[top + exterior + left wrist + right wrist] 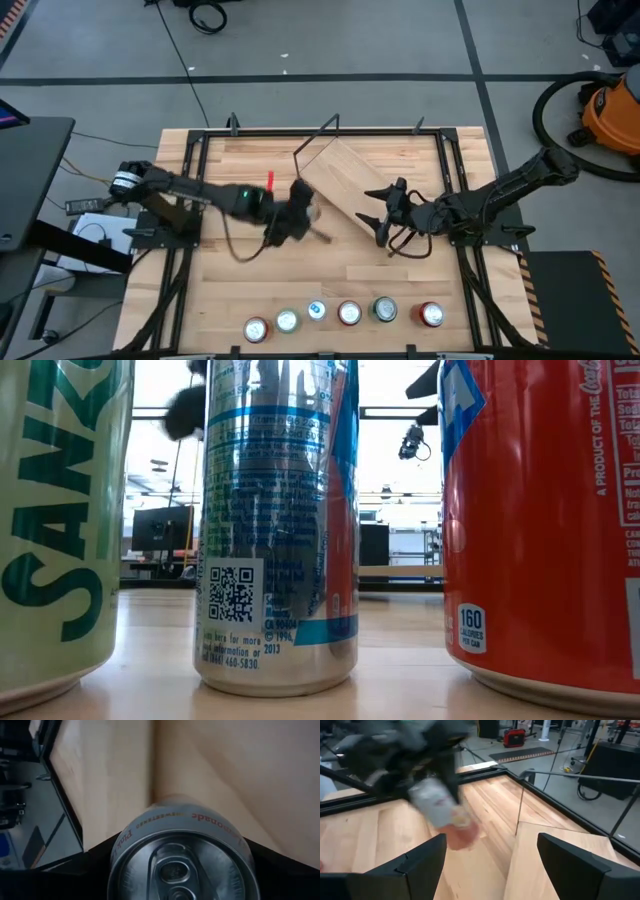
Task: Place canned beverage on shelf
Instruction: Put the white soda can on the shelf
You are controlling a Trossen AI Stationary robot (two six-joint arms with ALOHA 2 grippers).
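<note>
My left gripper (298, 215) is shut on a silver can (311, 209) with a pink lower end, just off the left near edge of the shelf (345, 180), a light-wood board on black rod legs standing askew at mid-table. In the left wrist view the can's top with its pull tab (175, 870) faces the camera. My right gripper (378, 215) is open and empty at the shelf's right near corner; in its wrist view (490, 865) the board (560, 855) lies just ahead and the can (442, 807) shows beyond. My left gripper (182, 845) pinches the can's side wall just below its top rim (125, 845) between its two fingers (97, 857), one on either side. The right wrist view shows the can tilted, its pink lower end (462, 832) hanging above the tabletop.
Several cans stand in a row along the table's near edge (349, 313); the low view shows a green one (55, 520), a silver-blue one (275, 520) and a red one (550, 520) close up. A small red thing (270, 180) shows at my left arm. Black frame rails border the tabletop.
</note>
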